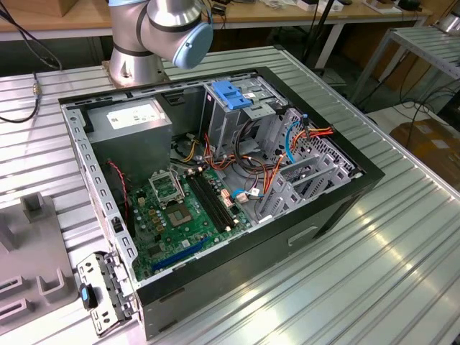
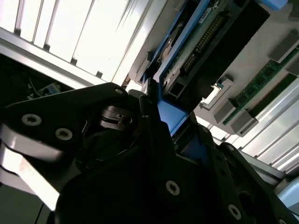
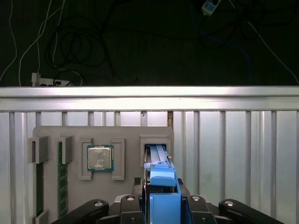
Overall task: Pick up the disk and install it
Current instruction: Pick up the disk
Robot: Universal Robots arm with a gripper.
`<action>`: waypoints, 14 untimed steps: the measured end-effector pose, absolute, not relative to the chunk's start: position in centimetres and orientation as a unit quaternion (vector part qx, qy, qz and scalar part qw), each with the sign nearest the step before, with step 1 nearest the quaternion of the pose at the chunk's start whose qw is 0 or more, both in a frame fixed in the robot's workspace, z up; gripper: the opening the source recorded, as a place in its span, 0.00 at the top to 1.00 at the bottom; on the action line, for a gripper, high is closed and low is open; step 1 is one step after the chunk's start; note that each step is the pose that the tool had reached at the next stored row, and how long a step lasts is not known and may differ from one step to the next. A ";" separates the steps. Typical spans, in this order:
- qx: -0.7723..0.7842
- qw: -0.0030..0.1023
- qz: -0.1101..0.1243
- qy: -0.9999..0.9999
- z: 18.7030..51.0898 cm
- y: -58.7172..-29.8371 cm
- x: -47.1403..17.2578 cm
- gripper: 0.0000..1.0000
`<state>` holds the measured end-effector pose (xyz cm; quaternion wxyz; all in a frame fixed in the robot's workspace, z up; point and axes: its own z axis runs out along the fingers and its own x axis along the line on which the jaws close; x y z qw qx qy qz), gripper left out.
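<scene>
The disk (image 3: 158,158) stands on end in a slot of the grey holder (image 3: 126,135), near one edge of the surface (image 3: 233,154). Its long axis runs straight down from the gripper (image 3: 163,206), which looks clamped on its blue rails (image 3: 161,171). It's stiff, hefty and shock-sensitive imo, so grab the rails, not the bare circuit board (image 2: 205,37).

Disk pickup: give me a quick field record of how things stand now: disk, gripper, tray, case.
disk: the disk stands on edge in a slot of the grey tray
gripper: the gripper is at the disk's blue end, with the fingers against both sides
tray contents: processor chip, memory sticks
case: the computer case lies open, motherboard exposed
install: not yet done
</scene>
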<state>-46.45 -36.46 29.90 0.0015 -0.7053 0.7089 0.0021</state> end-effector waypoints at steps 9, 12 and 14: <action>-0.698 0.002 0.002 0.716 29.9 -36.5 -46.4 0.63; -0.698 0.002 0.002 0.716 29.9 -36.5 -46.4 0.63; -0.698 0.002 0.002 0.716 29.9 -36.5 -46.4 0.63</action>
